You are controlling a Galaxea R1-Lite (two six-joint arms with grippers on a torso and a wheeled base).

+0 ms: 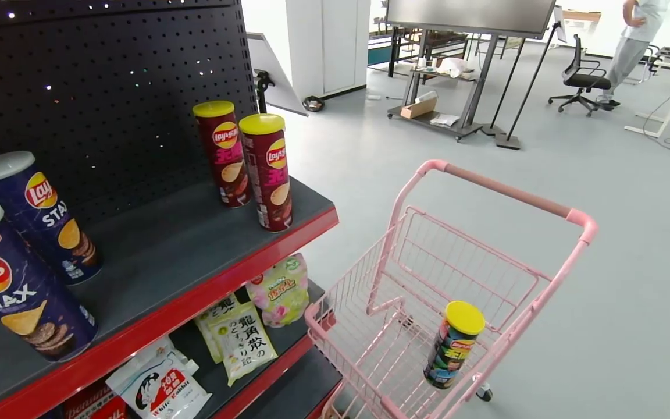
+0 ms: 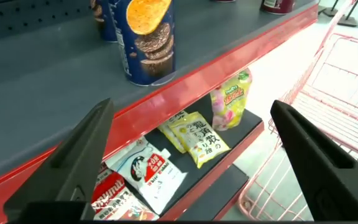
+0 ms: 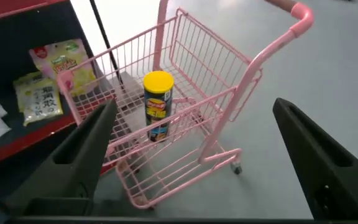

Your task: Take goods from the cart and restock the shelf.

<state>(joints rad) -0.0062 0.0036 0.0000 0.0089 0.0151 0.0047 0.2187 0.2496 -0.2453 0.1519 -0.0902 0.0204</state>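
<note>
A pink wire cart [image 1: 489, 186] [image 3: 247, 62] stands to the right of the shelf. One dark chip can with a yellow lid [image 1: 455, 344] [image 3: 158, 106] stands upright inside it. The grey shelf board with a red front edge [image 1: 207, 285] [image 2: 185, 93] carries two maroon chip cans [image 1: 253, 166] at its right end and two blue chip cans [image 1: 18, 262] [image 2: 145, 37] at its left. My left gripper [image 2: 188, 158] hangs open in front of the shelf edge, empty. Above the cart, my right gripper [image 3: 194, 158] is open and holds nothing.
The lower shelf [image 1: 236, 372] holds several snack bags [image 1: 242, 340] [image 2: 194, 140] [image 3: 48, 81]. A black pegboard [image 1: 108, 75] backs the shelf. Open grey floor [image 1: 631, 279] lies right of the cart. A screen stand [image 1: 469, 70] and an office chair [image 1: 582, 78] are far behind.
</note>
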